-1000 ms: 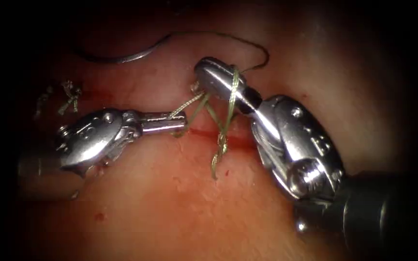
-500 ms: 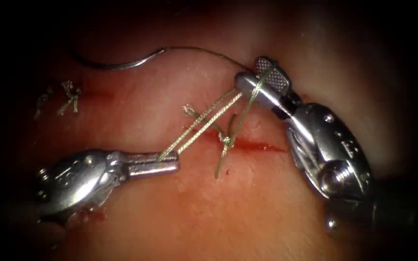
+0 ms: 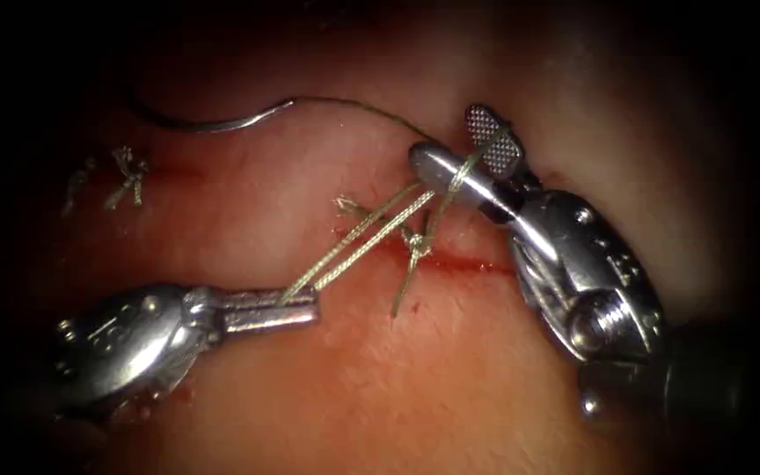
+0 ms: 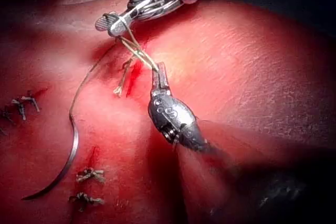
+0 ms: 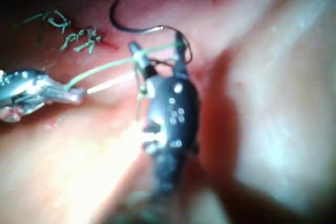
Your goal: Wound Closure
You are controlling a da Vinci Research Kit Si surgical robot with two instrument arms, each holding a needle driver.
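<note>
The left claw (image 3: 296, 308) is closed on the thread (image 3: 358, 242), holding a doubled strand that runs taut up and to the right toward the right claw (image 3: 468, 145). The right claw stands open, its jaws spread apart, with thread looped around them; it grips nothing.

Over the last second the left claw has moved down and to the left, from beside the cut (image 3: 472, 262) to well below it, and the strand it holds has drawn out straight. The right claw has moved to the right and slightly down and opened. This reads as a knot being tied: the knot (image 3: 415, 246) sits gathered on the cut, with a loose thread tail (image 3: 402, 295) hanging below it.

The needle (image 3: 213, 119) lies free on the tissue (image 3: 380, 378), above the cut and well apart from both claws, not in the tissue and held by neither. Finished stitches (image 3: 125, 180) sit further left along the cut.
</note>
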